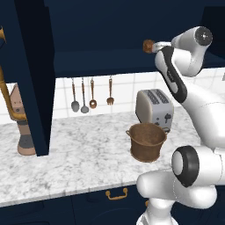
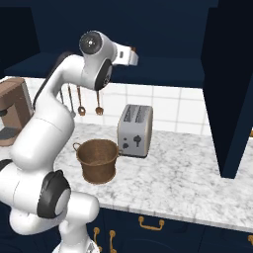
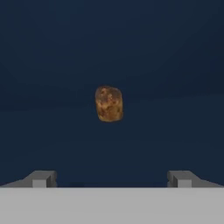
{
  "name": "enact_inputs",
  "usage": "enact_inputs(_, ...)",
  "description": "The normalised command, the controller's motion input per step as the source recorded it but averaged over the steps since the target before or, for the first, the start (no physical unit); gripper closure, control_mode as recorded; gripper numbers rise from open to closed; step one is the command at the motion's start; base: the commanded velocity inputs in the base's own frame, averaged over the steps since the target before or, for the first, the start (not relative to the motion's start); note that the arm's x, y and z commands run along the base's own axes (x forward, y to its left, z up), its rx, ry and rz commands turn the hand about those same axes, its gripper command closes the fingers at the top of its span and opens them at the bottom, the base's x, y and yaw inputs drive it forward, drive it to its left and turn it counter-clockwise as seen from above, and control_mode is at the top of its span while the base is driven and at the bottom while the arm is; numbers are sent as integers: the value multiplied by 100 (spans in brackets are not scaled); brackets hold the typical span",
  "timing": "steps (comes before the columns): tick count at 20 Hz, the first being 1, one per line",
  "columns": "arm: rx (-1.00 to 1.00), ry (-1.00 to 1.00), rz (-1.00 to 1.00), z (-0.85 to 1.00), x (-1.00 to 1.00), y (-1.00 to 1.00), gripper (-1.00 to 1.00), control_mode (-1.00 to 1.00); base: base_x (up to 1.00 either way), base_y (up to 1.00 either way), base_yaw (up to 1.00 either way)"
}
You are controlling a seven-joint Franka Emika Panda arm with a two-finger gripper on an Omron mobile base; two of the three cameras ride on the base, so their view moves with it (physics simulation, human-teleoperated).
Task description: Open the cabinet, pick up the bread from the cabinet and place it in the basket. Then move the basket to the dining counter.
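Left base view: cabinet (image 1: 30, 79) stood open, bread (image 1: 148, 45) on its shelf, just ahead of the hand. Basket (image 1: 146, 141) sat empty on the worktop (image 1: 79, 154), beside the toaster (image 1: 154, 109).

Right base view: basket (image 2: 97, 160) empty.

Hand view: gripper (image 3: 112, 178) fingers spread wide, holding nothing; bread (image 3: 109, 103) centred ahead, apart from them.

The cabinet (image 1: 30, 74) is dark navy inside and out, with a brass handle (image 1: 9, 103) on its open door. The bread (image 3: 109, 103) is mottled golden-brown with darker flecks. The basket (image 1: 146, 141) is brown and woven. The worktop (image 1: 79, 154) is white marble with grey veins; below it sit navy drawers with a brass pull (image 1: 116, 194). The toaster (image 2: 135, 130) is silver. The wall tiles (image 2: 173, 106) are white with pale grid lines. The arm (image 2: 54, 123) is white with dark joints.
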Motion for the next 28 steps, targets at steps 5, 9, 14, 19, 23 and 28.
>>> enact_inputs(5,0,0,0,0,54,1,-100,-100,0,0,0)
enact_inputs(9,0,3,1,0,46,5,-100,-100,0,0,0)
enact_inputs(14,0,14,7,0,45,0,-100,-100,0,0,0)
enact_inputs(19,0,1,5,0,40,-2,-100,-100,0,0,0)
enact_inputs(23,0,0,3,-7,34,-2,-100,-100,0,0,0)
enact_inputs(28,0,0,1,-18,29,0,-100,-100,0,0,0)
